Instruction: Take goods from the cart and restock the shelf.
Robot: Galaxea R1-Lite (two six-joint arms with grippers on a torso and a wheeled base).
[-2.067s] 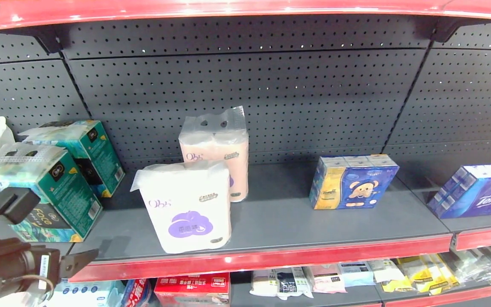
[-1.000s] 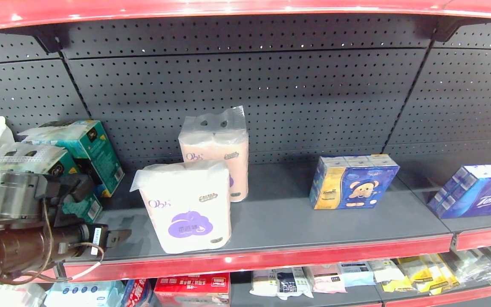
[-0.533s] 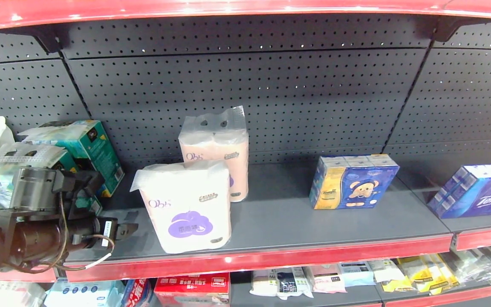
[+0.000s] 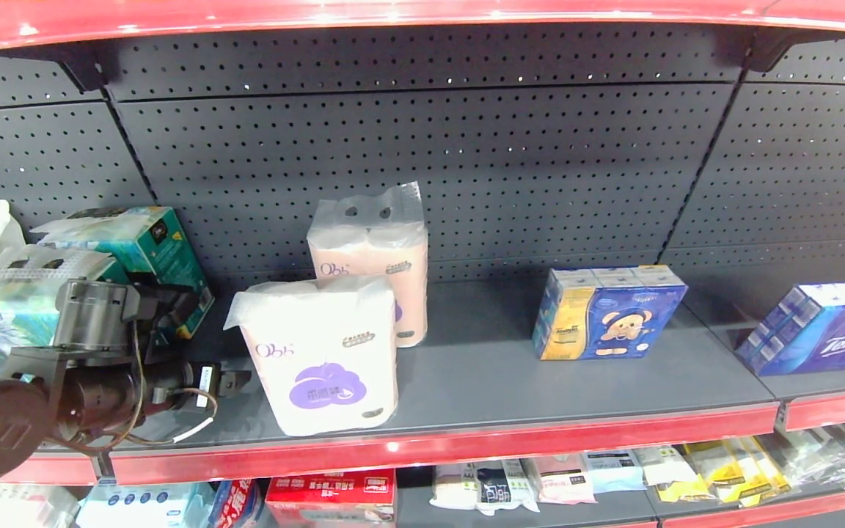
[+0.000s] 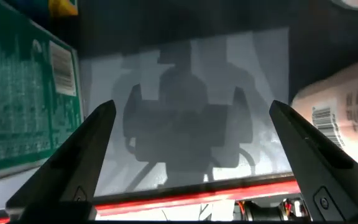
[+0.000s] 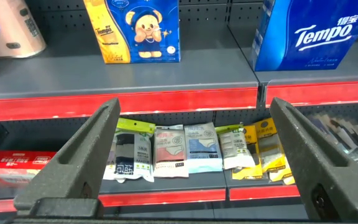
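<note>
Spread wide and empty at the left end effector, low over the shelf deck. Just off its 3 o'clock, a white roll pack with purple print and a barcode; at 10 o'clock, a green tissue box bearing a white label. Wide apart and empty too at the right end effector, facing a bear-printed blue-and-yellow pack, a blue pack at that one's 3 o'clock.

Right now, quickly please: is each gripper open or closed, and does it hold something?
Left gripper: open, holding nothing.
Right gripper: open, holding nothing.
</note>
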